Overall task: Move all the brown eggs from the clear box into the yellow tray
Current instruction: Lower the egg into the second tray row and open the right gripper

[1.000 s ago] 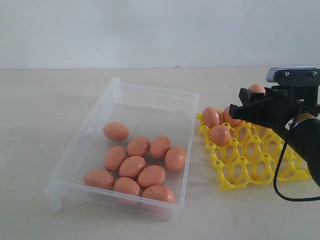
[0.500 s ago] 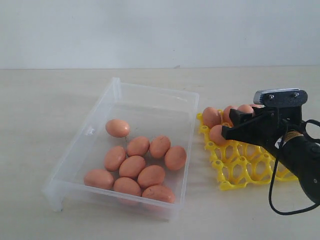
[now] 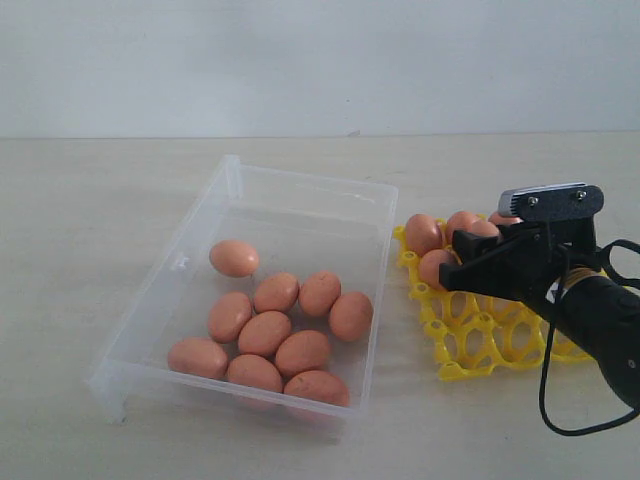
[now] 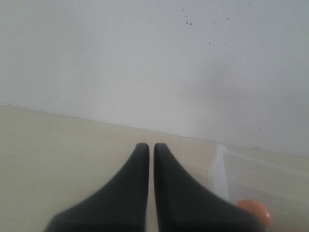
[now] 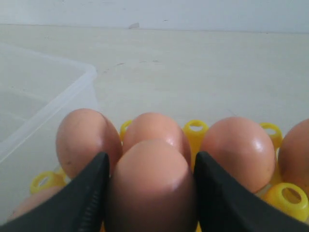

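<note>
right gripper (image 3: pixel 452 262): clamped on one brown egg (image 5: pixel 150 186) | over yellow tray (image 3: pixel 480 338), just beside its far row of eggs (image 3: pixel 421 234) | clear box (image 3: pixel 230 176): ten loose eggs (image 3: pixel 264 333) | left gripper (image 4: pixel 147 149): fingers nearly together, empty, near box corner

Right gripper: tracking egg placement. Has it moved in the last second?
Yes. The right gripper, holding a brown egg, has dropped lower and leftward over the yellow tray.

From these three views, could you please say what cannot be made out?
Exterior view: the right gripper covers part of the yellow tray, so its egg count is unclear.
Right wrist view: the held egg hides the cup beneath it.
Left wrist view: the frame edge cuts off the clear box.
</note>
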Controlling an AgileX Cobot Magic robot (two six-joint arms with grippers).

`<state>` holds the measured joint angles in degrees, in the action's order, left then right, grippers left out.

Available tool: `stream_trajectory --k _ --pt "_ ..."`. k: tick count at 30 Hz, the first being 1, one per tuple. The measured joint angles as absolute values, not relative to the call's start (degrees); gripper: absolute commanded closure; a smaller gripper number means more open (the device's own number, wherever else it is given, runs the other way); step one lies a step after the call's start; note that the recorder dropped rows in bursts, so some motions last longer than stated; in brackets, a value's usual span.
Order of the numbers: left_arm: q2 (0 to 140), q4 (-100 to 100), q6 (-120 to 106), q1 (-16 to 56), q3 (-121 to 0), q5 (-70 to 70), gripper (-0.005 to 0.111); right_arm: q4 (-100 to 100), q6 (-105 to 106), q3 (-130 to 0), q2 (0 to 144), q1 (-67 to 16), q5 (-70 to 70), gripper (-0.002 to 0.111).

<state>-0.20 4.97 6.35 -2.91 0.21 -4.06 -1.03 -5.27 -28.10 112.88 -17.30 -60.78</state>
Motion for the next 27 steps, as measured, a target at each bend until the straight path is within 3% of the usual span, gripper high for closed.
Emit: stream_trajectory --k 4,7,27 --pt "-0.2 5.0 6.3 -2.9 0.2 -4.1 0.103 -1.3 -5.2 -28.1 112.9 -17.3 -60.8 0.071" --pt "-0.2 5.0 6.3 -2.9 0.2 -4.1 0.103 -1.4 -5.2 -28.1 112.9 -17.3 -60.8 0.065" --pt "-0.2 5.0 6.3 -2.9 0.2 -4.1 0.103 -1.4 -3.5 -28.1 112.9 -17.3 -60.8 0.065"
